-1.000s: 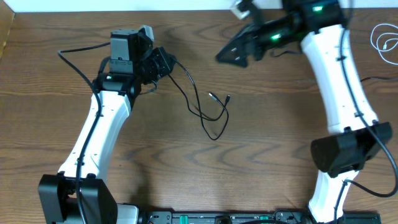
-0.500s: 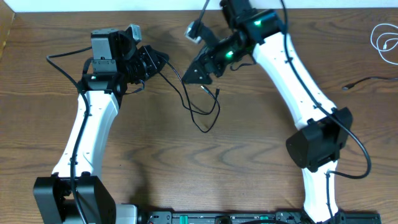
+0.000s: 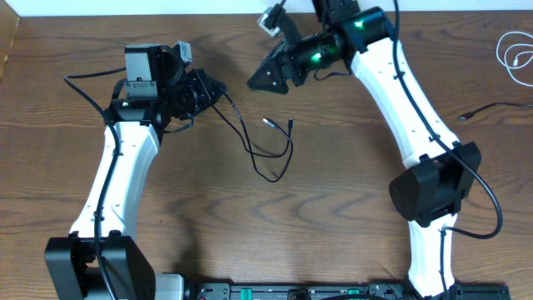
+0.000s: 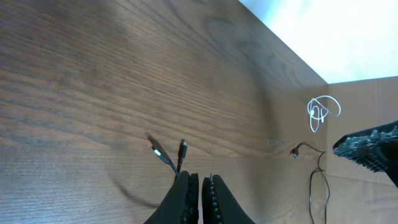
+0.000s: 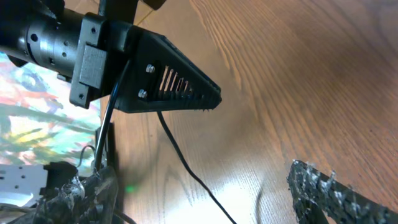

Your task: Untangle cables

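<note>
The black cable [image 3: 268,158] lies loosely looped on the wooden table, its two plug ends [image 3: 278,122] close together. My left gripper [image 3: 214,88] is shut on one stretch of it; in the left wrist view the jaws [image 4: 199,186] are closed, with the plugs [image 4: 169,150] just beyond them. My right gripper [image 3: 260,81] is open and empty above the table, right of the left gripper. In the right wrist view its spread fingers [image 5: 205,202] frame the black cable [image 5: 186,168], which runs down from the left gripper [image 5: 177,90]. The white cable [image 3: 516,52] lies coiled at the far right, apart from the black one.
Another thin black cord [image 3: 483,109] lies at the right edge, also in the left wrist view [image 4: 306,150]. The white cable [image 4: 322,112] shows there near the table's far side. A white wall borders the table's back edge.
My right arm has moved a little to the left, still right of the left gripper. The left gripper shifted slightly left, dragging the black cable with it.
</note>
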Available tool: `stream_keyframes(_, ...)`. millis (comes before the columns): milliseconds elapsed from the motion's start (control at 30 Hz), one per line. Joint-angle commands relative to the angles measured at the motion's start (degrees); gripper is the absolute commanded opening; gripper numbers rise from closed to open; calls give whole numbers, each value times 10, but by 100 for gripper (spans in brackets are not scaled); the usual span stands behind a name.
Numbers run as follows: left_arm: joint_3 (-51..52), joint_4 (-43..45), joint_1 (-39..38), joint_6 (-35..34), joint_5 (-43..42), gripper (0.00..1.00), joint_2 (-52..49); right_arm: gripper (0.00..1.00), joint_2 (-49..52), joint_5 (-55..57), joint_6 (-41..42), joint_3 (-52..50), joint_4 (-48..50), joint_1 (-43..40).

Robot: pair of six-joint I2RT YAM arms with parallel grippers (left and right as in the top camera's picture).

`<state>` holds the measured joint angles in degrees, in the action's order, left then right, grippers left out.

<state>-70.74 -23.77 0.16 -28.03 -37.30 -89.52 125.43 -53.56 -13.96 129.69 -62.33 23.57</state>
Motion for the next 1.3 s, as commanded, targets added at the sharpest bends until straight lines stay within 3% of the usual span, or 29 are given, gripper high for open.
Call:
stream_keyframes(0, -5, -2, 0, 12, 9, 7, 12, 83, -8, -37, 10, 15, -4, 24)
stream_keyframes(267, -5, -2, 0, 12, 9, 8, 12, 70, -8, -33, 0, 14, 0, 88)
stream_keyframes(700, -5, -9, 0, 17, -2, 9, 12, 1, -8, 67, 44, 14, -3, 99)
stream_keyframes(733, -5, -9, 0, 47, -35, 14, 12, 1, -8, 83, 56, 14, 0, 97)
stream_keyframes(767, -5, -8, -1, 125, -118, 17, 12, 1, -8, 118, 86, 14, 7, 92)
stream_keyframes(867, -5, -16, -2, 191, -203, 22, 12, 1, -8, 144, 127, 14, 23, 76)
stream_keyframes(1067, -5, -42, -2, 236, -242, 23, 12, 1, -8, 212, 221, 14, 47, 28)
stream_keyframes(1267, -5, -62, -2, 272, -266, 40, 12, 1, -8, 189, 266, 15, 64, -42)
